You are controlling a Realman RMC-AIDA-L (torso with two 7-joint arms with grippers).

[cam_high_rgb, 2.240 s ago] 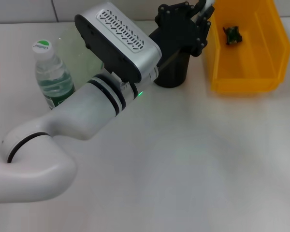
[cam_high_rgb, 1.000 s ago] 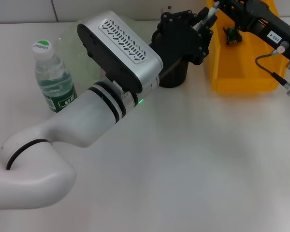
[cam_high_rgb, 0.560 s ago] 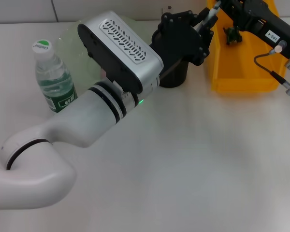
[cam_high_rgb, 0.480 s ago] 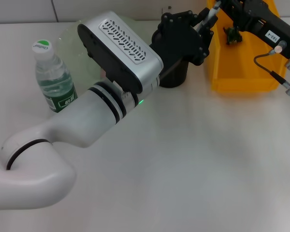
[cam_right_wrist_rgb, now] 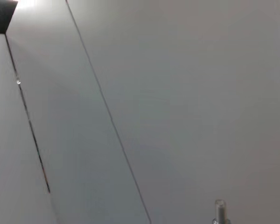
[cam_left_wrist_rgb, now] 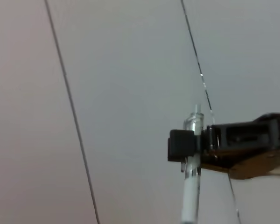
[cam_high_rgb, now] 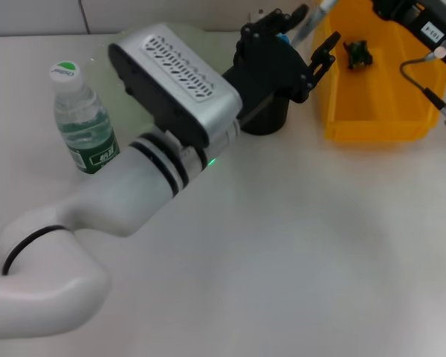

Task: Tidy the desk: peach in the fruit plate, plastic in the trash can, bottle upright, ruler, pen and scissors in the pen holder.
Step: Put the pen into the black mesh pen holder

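My left gripper (cam_high_rgb: pixel 308 33) hovers over the black pen holder (cam_high_rgb: pixel 266 113) with its fingers spread open. A white pen (cam_high_rgb: pixel 314 16) stands slanted between them. In the left wrist view, the black right gripper (cam_left_wrist_rgb: pixel 192 145) is clamped on the pen (cam_left_wrist_rgb: pixel 190 196). My right arm (cam_high_rgb: pixel 420 18) reaches in from the top right. The pen's tip shows in the right wrist view (cam_right_wrist_rgb: pixel 219 211). A water bottle (cam_high_rgb: pixel 82 119) stands upright at the left. A green plastic scrap (cam_high_rgb: pixel 357 53) lies in the yellow bin (cam_high_rgb: pixel 372 123). Ruler, scissors and peach are hidden.
A clear green plate (cam_high_rgb: pixel 111 71) lies behind my left arm, mostly covered by it. My left arm (cam_high_rgb: pixel 134 178) crosses the table from the front left corner to the pen holder. The yellow bin stands right next to the pen holder.
My right arm came in from the top right and closed on the pen. My left gripper's fingers have spread open around the pen and the left arm has shifted slightly.
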